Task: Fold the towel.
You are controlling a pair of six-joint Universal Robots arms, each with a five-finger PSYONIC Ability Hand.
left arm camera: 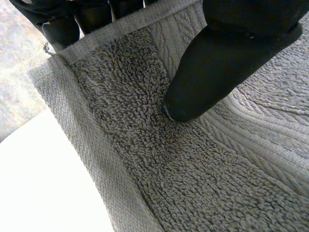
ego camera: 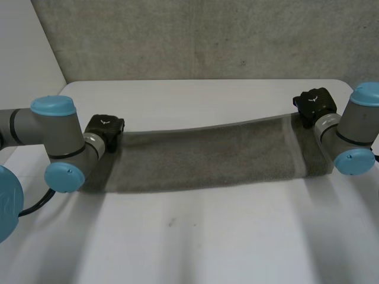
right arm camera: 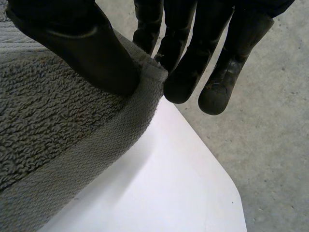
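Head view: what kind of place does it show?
Probably a robot lab: a white table, a rough concrete wall behind it, and a grey towel pinched by the left hand and right hand.

Left arm (ego camera: 56,127) bent at the elbow, left hand (ego camera: 105,128) pinching one towel (ego camera: 207,157) end between thumb and fingers, right arm (ego camera: 355,127) bent inward, right hand (ego camera: 314,104) pinching the opposite corner likewise.

The white table (ego camera: 195,248) in front of me has rounded far corners, with grey concrete (ego camera: 207,41) beyond its far edge. A grey towel (ego camera: 207,157) stretches long across its far half, from my left side to my right. I cannot tell how much of it rests flat. Nearer me, the top has a small dark speck (ego camera: 172,222).
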